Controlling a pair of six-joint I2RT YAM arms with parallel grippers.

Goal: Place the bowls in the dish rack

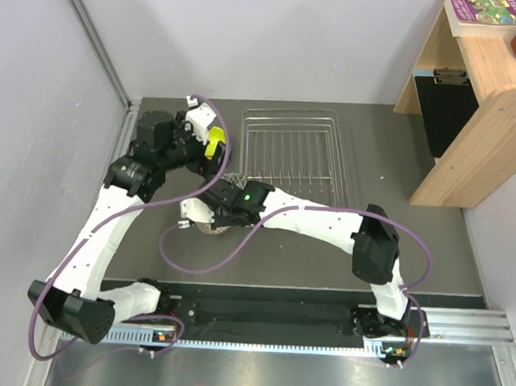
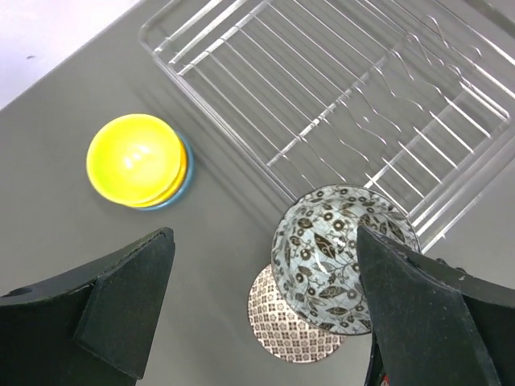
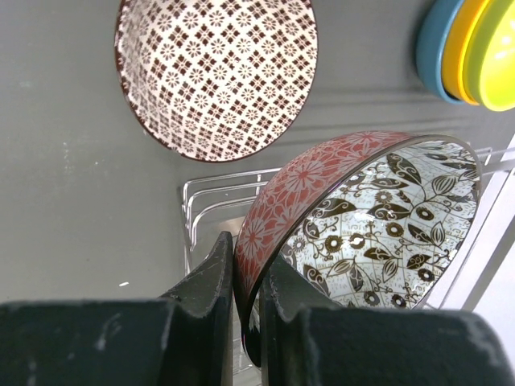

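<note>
My right claw [image 3: 245, 265] is pinched shut on the rim of the leaf-patterned bowl [image 3: 378, 233], one finger inside and one on its red floral outside. The bowl hangs tilted and looks lifted off the surface [image 3: 72, 201]. The dish rack [image 1: 290, 151] begins just beyond this claw, and its near corner wire shows right behind the held bowl. The diamond-patterned bowl [image 3: 217, 72] sits on the surface ahead of the claw, with the stack of plain bowls [image 2: 137, 159] off to the other side. My left claw [image 2: 261, 241] is spread wide with nothing in it, hovering above and looking down on the bowls.

To do this well, I'd raise the bowl until its lowest edge clears the rack's raised rim. Then I'd carry it forward past the corner, well inside, and lower it onto the grid before letting go. A rim pinch is a thin hold, so I'd go slowly and not twist the wrist. The left claw should stay out of the path.
</note>
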